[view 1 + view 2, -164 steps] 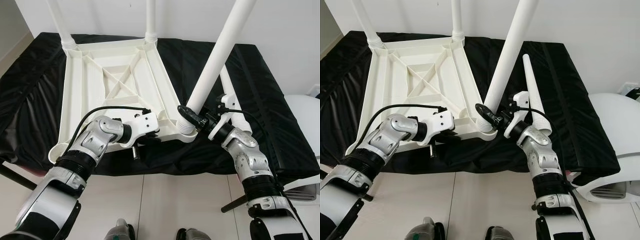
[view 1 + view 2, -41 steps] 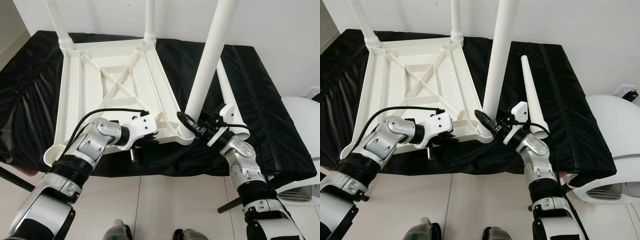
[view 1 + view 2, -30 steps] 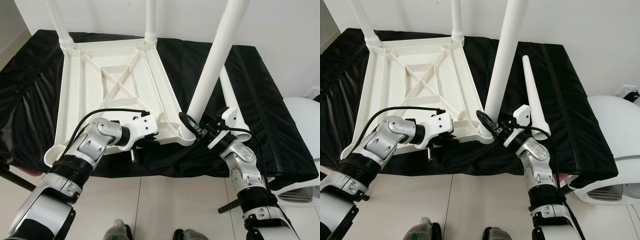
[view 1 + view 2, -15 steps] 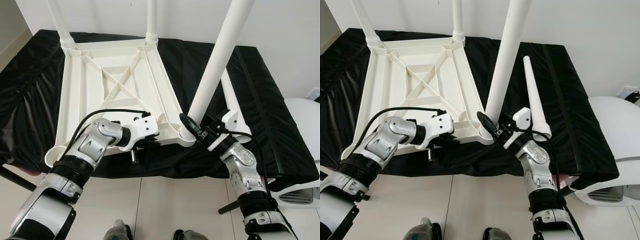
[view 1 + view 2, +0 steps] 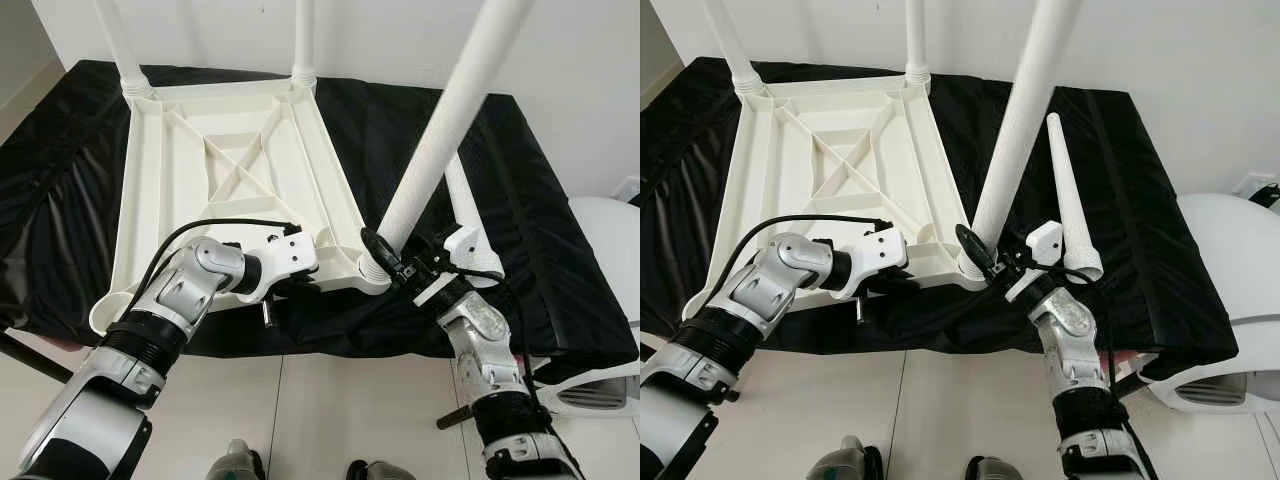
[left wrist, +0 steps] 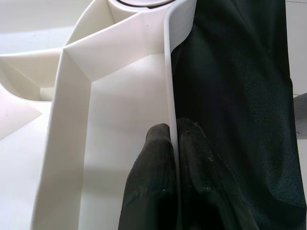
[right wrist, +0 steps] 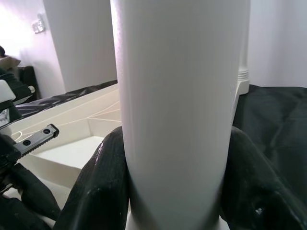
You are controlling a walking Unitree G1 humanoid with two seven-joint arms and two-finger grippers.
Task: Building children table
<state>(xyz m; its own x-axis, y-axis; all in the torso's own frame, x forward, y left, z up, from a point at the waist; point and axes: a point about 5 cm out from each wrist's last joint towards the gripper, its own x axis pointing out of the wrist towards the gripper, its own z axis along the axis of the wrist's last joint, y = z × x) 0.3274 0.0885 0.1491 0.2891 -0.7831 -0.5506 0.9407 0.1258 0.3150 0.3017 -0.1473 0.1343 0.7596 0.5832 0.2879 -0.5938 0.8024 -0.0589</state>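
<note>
A white wall backs a low platform draped in a black cloth (image 5: 560, 240), standing on a pale tiled floor (image 5: 330, 400). On the cloth lies an upturned white plastic table top (image 5: 220, 170), its ribbed underside facing up.

Two legs stand in the far corners of the table top: the far left leg (image 5: 118, 45) and the far right leg (image 5: 304, 35), both cut off by the picture's upper edge. A third leg (image 5: 440, 135) rises from the near right corner socket (image 5: 372, 268), tilted away to the right, its top also cut off. A loose tapered leg (image 5: 462, 205) lies on the cloth just right of that corner, partly hidden behind the tilted leg and the right wrist. The near left corner of the table top is partly hidden by the left arm.

The left arm reaches in from the near left, elbow bent, and the left gripper (image 6: 173, 143) has its two fingers pinched on the table top's thin near rim, one finger on each side of it.

The right arm comes up from the near right, wrist bent toward the socket. The right gripper (image 5: 385, 255) clasps the base of the tilted leg, its black fingers (image 7: 103, 177) pressed against either side of the tube just above the socket.
</note>
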